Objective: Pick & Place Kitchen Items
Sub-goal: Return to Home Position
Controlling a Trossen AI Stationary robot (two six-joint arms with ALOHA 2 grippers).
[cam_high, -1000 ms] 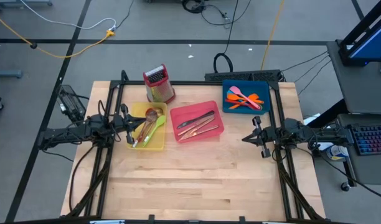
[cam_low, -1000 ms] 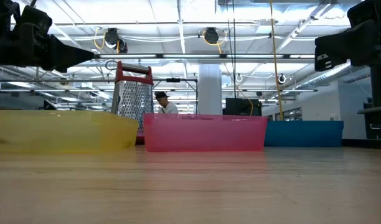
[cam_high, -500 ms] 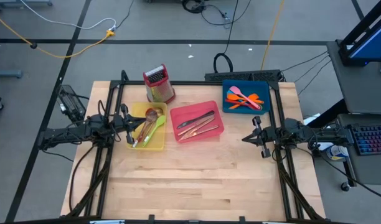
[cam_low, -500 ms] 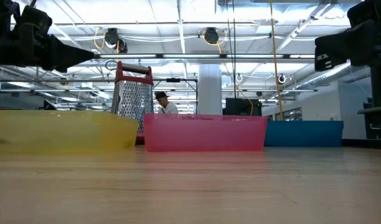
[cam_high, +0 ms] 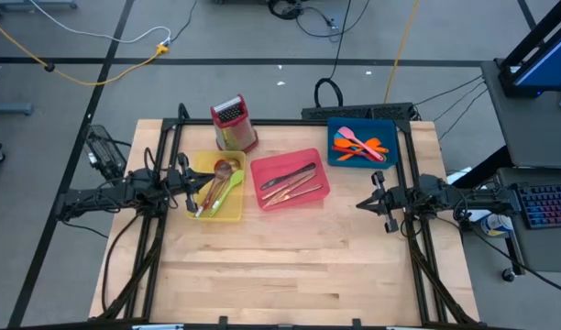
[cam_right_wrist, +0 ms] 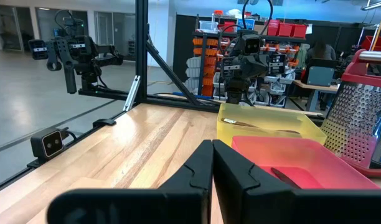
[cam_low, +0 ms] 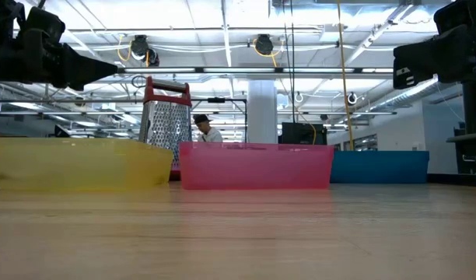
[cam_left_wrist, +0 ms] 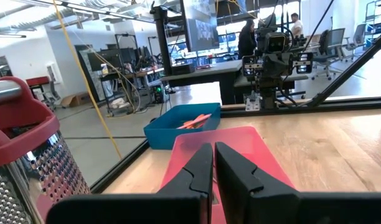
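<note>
Across the pale wooden table (cam_high: 290,275), everything gathers around the pink tray (cam_high: 323,172), which sits mid-width on the far half, while the near half is open board down to the near edge. Just left of the pink tray, nearly touching it, lies the yellow tray (cam_high: 240,214). The box grater (cam_high: 233,124) stands upright behind the pink tray's left corner. The blue tray (cam_high: 363,123) lies right of the pink tray and farther back, close to the far edge. Grey concrete floor strewn with cables (cam_high: 125,57) surrounds the table, and the low view looks past the pink tray into a bright workshop where a person (cam_low: 204,129) shows far behind. The left gripper (cam_left_wrist: 213,148) hangs left of the pink tray, above the yellow tray's outer edge, its fingers drawn together. The right gripper (cam_right_wrist: 212,144) hangs right of the pink tray, well apart from it, near the table's right side, its fingers likewise pressed together. Dark metal and copper-coloured cutlery (cam_high: 290,183) lies inside the pink tray. A green spatula (cam_high: 228,190) with spoons (cam_high: 222,170) fills the yellow tray, just beside the left gripper. Orange and pink spatulas (cam_high: 361,145) lie in the blue tray, behind the right gripper and apart from it.
</note>
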